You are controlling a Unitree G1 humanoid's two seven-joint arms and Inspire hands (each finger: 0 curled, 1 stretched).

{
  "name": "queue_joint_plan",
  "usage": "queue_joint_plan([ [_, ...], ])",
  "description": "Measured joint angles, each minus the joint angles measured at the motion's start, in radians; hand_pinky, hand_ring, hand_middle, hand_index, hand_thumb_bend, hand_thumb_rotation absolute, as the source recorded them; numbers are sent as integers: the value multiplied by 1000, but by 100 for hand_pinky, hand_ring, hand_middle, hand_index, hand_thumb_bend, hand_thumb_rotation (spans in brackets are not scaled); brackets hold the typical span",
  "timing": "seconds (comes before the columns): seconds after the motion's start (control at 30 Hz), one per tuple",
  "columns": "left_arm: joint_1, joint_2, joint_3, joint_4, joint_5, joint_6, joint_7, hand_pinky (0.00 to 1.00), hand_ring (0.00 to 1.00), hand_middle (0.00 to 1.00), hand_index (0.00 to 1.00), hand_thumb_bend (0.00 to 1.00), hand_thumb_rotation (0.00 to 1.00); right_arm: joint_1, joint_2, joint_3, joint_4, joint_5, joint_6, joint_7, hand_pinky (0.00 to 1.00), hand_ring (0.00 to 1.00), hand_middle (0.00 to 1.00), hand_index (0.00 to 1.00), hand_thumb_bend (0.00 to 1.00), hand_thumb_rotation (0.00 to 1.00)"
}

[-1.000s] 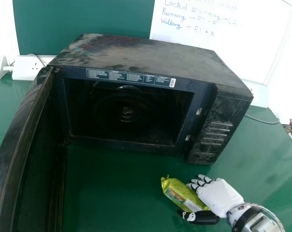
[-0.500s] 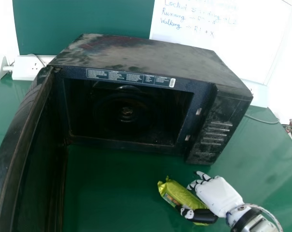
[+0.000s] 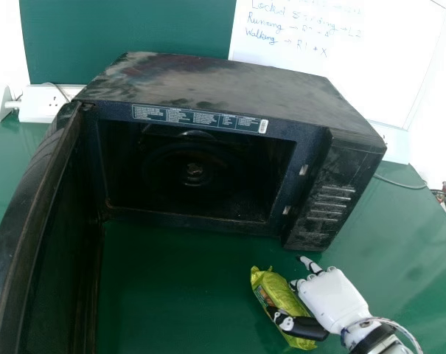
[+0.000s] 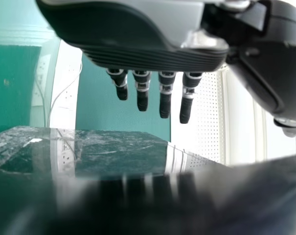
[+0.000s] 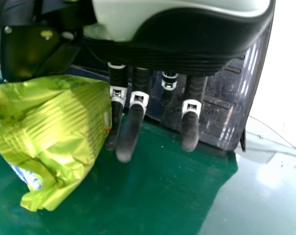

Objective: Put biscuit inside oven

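Slanting over the green table (image 3: 171,295), the shiny yellow-green biscuit packet (image 3: 283,295) is in the right hand (image 3: 332,296), near the front of the black oven (image 3: 215,81) and outside it. The thumb (image 3: 307,328) crosses the packet's near side, while the fingers (image 5: 130,132) stand along its other side, so the packet is clamped between them. Most of those fingers are clearly curled and one is nearly straight, with small gaps from one to the next, and the closest one is right against the wrapper. Whether the packet's lower end touches the table, I cannot tell.

The oven's door (image 3: 31,228) is swung wide open on the robot's left, leaving the dark cavity (image 3: 193,192) open to the front. The button panel (image 3: 329,195) is on the robot's right, close beyond the right hand.

In the left wrist view, the left hand (image 4: 113,39) has its fingers straight and a little apart, holding nothing.

Behind the oven are a green board (image 3: 134,26), a whiteboard (image 3: 385,81) with handwriting and a white wall socket (image 3: 46,103).
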Motion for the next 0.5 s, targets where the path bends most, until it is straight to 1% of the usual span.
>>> queue_joint_plan([
  [0.07,0,-5,-1,-8,15,3,11,87,83,88,80,100,82,-1,2,2,3,-2,0,-5,12,6,13,48,50,3],
  [0.17,4,-9,-2,-18,24,9,26,89,84,88,81,100,81,-2,4,2,4,-1,3,-6,10,5,12,48,50,3],
  [0.4,31,-12,-9,-31,31,31,45,88,84,88,80,100,80,-5,6,4,15,4,6,-16,10,4,11,48,50,4],
  [0.5,42,-13,-12,-40,30,43,52,91,85,89,81,100,80,-6,9,4,18,11,12,-14,10,4,12,48,50,3],
])
